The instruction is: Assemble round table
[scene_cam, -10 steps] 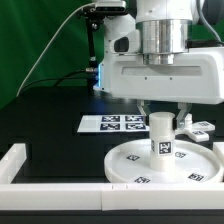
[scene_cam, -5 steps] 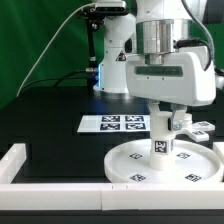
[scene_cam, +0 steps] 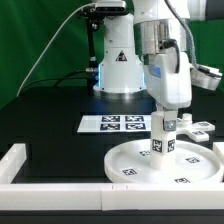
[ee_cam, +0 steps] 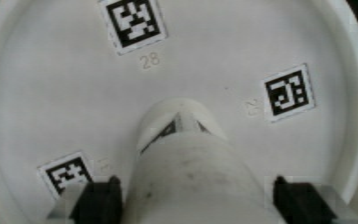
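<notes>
The large white round disc point(scene_cam: 128, 158) lies near the front rail, towards the exterior view's right. The short cylindrical leg point(scene_cam: 161, 142) stands upright at its centre, with a tag on its side. My gripper point(scene_cam: 165, 124) comes down from above and is shut on the leg's upper part. In the wrist view the leg point(ee_cam: 194, 160) fills the space between my two dark fingers point(ee_cam: 101, 200), with the disc point(ee_cam: 69, 110) and three of its tags beneath. The small cross-shaped foot point(scene_cam: 196, 128) lies behind the disc, at the exterior view's right.
The marker board point(scene_cam: 113, 123) lies flat behind the disc. White border rails run along the front point(scene_cam: 60, 190) and the left point(scene_cam: 14, 156). The arm's base point(scene_cam: 118, 62) stands at the back, before a green backdrop.
My wrist and hand have turned about the vertical axis over the leg, from broadside to edge-on. The leg's tag has swung round. The disc has turned with the leg.
</notes>
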`<state>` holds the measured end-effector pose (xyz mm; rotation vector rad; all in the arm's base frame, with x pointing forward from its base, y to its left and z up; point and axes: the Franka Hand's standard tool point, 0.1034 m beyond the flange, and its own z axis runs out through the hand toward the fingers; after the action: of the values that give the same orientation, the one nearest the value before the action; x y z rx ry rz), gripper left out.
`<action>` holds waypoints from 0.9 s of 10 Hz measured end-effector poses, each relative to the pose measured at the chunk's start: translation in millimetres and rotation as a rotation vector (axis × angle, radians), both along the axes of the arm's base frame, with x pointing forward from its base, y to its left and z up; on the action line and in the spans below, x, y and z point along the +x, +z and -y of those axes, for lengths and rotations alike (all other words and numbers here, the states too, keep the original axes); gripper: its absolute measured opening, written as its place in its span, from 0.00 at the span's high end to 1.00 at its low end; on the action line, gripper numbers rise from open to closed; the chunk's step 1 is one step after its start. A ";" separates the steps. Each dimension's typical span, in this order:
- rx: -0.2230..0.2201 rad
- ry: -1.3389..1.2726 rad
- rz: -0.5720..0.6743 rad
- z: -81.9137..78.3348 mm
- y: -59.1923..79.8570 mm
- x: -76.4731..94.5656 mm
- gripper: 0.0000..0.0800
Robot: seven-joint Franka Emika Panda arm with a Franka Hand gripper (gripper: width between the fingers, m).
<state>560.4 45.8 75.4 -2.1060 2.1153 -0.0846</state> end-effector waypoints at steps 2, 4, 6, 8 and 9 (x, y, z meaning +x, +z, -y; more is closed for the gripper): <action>-0.011 0.072 0.003 0.3 -0.2 -0.1 0.30; -0.075 0.532 0.033 6.4 1.4 2.7 0.19; -0.130 0.732 0.068 8.8 0.2 -3.3 0.19; -0.149 0.853 0.074 9.4 0.0 -2.8 0.19; -0.163 0.940 0.079 9.0 -0.1 -2.8 0.19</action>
<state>557.5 36.8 75.3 -2.8828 0.9232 -0.2187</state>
